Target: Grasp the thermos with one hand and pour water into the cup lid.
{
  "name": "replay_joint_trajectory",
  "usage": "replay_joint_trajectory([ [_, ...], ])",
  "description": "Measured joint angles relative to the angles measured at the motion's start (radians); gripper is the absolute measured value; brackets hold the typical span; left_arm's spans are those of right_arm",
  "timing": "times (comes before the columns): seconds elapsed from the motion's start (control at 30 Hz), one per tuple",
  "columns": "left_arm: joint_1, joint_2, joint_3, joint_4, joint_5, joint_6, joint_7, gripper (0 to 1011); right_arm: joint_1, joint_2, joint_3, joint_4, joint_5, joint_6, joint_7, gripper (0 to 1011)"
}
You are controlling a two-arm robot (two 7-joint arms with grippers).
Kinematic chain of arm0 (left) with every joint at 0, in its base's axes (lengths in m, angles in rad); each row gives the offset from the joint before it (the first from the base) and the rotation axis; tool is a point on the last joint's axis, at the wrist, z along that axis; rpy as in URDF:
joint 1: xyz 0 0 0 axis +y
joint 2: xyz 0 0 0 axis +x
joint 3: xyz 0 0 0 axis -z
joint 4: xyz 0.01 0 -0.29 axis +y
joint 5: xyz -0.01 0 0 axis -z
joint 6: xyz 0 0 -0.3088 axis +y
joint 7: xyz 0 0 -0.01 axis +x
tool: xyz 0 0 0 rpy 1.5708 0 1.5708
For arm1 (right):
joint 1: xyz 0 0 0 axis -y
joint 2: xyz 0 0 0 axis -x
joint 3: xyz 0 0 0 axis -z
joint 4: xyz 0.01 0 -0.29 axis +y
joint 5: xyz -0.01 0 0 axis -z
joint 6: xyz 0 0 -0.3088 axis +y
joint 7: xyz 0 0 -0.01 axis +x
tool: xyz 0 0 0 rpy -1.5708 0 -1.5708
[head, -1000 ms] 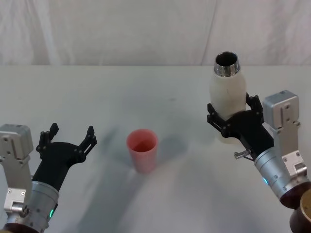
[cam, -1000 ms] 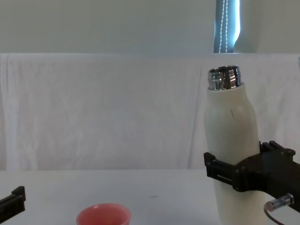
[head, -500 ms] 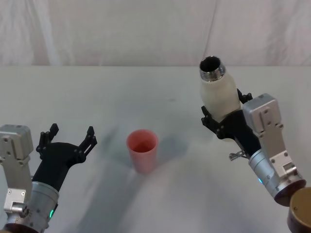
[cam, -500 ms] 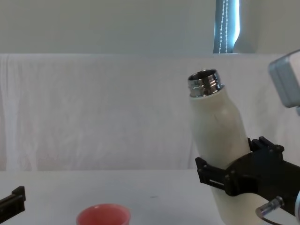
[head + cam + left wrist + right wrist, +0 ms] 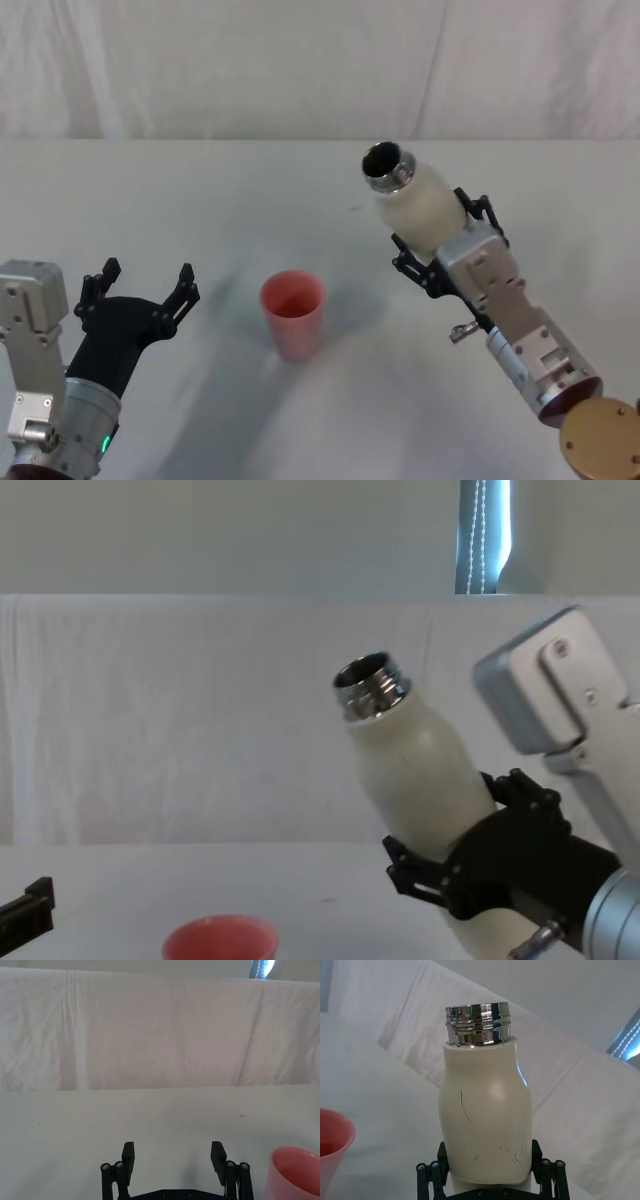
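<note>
My right gripper (image 5: 440, 240) is shut on the cream-white thermos (image 5: 415, 205), held off the table and tilted with its open chrome neck (image 5: 385, 166) leaning toward the centre. The chest view shows the thermos (image 5: 415, 780) slanting up and left, above and right of the cup lid (image 5: 220, 940). The salmon-pink cup lid (image 5: 293, 312) stands upright on the table, left of and below the bottle's mouth. No water stream shows. In the right wrist view the thermos (image 5: 485, 1120) sits between the fingers, the cup lid (image 5: 332, 1145) beside it. My left gripper (image 5: 140, 290) rests open left of the cup lid.
A white cloth hangs as a backdrop behind the table. In the left wrist view the open left gripper (image 5: 172, 1157) points across the bare table top, with the cup lid (image 5: 295, 1172) off to one side.
The right gripper has carried the thermos leftward toward the cup lid and tilted it further, its neck swinging left and down. The left gripper and cup lid have stayed put.
</note>
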Motion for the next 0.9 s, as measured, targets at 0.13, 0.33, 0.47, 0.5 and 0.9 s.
replay_joint_trajectory([
  [0.13, 0.000, 0.000, 0.000, 0.000, 0.000, 0.000, 0.000, 1001, 0.008, 0.002, -0.016, 0.011, -0.045, -0.002, -0.010, 967],
  [0.33, 0.000, 0.000, 0.000, 0.000, 0.000, 0.000, 0.000, 1001, 0.021, 0.006, -0.039, 0.034, -0.124, -0.014, -0.038, 967],
  [0.47, 0.000, 0.000, 0.000, 0.000, 0.000, 0.000, 0.000, 1001, 0.027, 0.009, -0.049, 0.043, -0.163, -0.018, -0.053, 967],
  [0.5, 0.000, 0.000, 0.000, 0.000, 0.000, 0.000, 0.000, 1001, 0.029, 0.010, -0.051, 0.045, -0.173, -0.019, -0.057, 967],
  [0.9, 0.000, 0.000, 0.000, 0.000, 0.000, 0.000, 0.000, 1001, 0.047, 0.029, -0.095, 0.076, -0.319, -0.017, -0.117, 967],
])
